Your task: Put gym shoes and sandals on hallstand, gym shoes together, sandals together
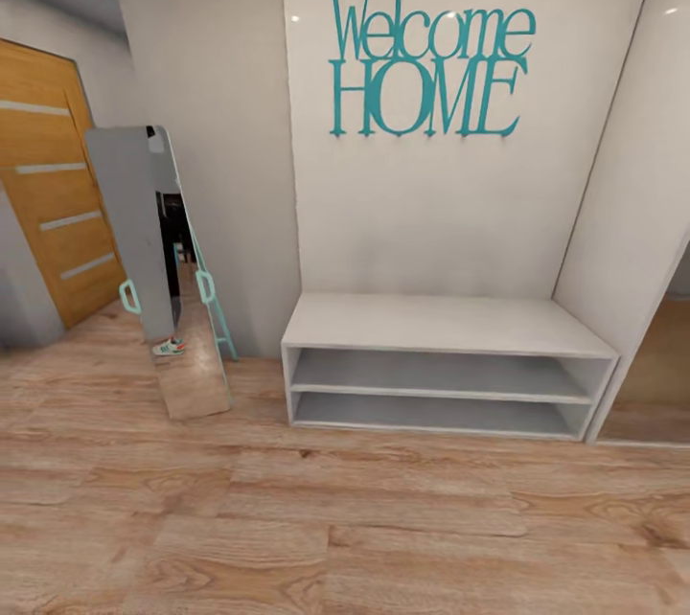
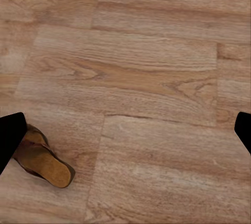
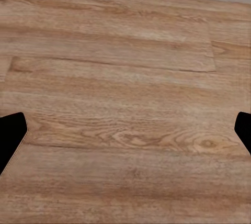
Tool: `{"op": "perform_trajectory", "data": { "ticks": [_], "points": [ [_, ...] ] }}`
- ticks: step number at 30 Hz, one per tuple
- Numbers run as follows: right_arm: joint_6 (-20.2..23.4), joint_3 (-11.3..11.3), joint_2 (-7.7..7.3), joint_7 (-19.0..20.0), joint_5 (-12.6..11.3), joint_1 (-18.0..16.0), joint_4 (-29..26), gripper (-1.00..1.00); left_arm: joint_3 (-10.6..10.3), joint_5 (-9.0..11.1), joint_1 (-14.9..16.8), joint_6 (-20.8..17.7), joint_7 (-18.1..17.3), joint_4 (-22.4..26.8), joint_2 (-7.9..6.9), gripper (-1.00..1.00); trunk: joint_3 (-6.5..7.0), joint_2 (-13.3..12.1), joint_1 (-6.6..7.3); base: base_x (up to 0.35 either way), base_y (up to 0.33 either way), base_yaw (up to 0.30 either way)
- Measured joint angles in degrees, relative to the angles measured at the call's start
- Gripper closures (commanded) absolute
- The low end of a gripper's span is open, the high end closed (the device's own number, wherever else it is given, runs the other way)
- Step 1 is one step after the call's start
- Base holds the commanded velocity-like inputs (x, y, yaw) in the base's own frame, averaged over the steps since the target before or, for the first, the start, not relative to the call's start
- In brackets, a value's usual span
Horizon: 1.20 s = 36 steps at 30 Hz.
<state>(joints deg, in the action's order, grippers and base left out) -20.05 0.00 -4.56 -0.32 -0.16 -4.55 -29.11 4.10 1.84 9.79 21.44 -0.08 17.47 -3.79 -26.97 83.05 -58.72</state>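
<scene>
Head view, left to right: one orange-brown wooden door (image 1: 53, 184), one teal-framed leaning mirror (image 1: 158, 261) reflecting what looks like one white sneaker with green stripes (image 1: 169, 347), one low white-grey hallstand with two open shelves (image 1: 446, 375), both bare. Left gripper (image 2: 125, 135): jaws spread wide, holding nothing; one dark brown leather sandal with tan footbed (image 2: 42, 158) on the brown wood-plank floor (image 2: 151, 77), just beside one fingertip. Right gripper (image 3: 125, 135): spread wide, nothing held, above planks.
</scene>
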Motion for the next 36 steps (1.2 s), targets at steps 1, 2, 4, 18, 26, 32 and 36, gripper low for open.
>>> {"op": "perform_trajectory", "data": {
  "ticks": [1,2,4,18,26,32,36],
  "points": [
    [0.0,0.0,0.00,0.0,0.0,0.0,0.0,-1.00,0.0,0.0,0.0,0.0,0.0,0.0,0.00,-1.00,0.06,0.0,0.00,0.037,0.000,0.220],
    [0.0,0.0,0.00,0.0,0.0,0.0,0.0,-1.00,0.0,0.0,0.0,0.0,0.0,0.0,0.00,-1.00,0.12,0.0,0.00,0.030,0.000,0.220],
    [0.0,0.0,0.00,0.0,0.0,0.0,0.0,-1.00,0.0,0.0,0.0,0.0,0.0,0.0,0.00,-1.00,0.24,0.0,-0.01,0.024,0.000,0.220],
    [0.0,0.0,0.00,0.0,0.0,0.0,0.0,-1.00,0.0,0.0,0.0,0.0,0.0,0.0,0.00,-1.00,0.99,0.0,-0.01,0.005,0.000,0.233],
    [0.0,0.0,0.00,0.0,0.0,0.0,0.0,-1.00,0.0,0.0,0.0,0.0,0.0,0.0,0.00,-1.00,1.10,0.0,-0.01,0.000,0.000,0.273],
    [0.1,0.1,0.00,0.0,0.0,0.0,0.0,-1.00,0.0,0.0,0.0,0.0,0.0,0.0,0.00,-1.00,1.10,0.0,-0.01,0.000,0.000,0.280],
    [0.1,0.1,0.00,0.0,0.1,0.0,0.0,-1.00,0.0,0.0,0.0,0.0,0.0,0.0,0.00,-1.00,1.01,0.0,-0.01,0.000,0.000,0.280]
  ]
}}
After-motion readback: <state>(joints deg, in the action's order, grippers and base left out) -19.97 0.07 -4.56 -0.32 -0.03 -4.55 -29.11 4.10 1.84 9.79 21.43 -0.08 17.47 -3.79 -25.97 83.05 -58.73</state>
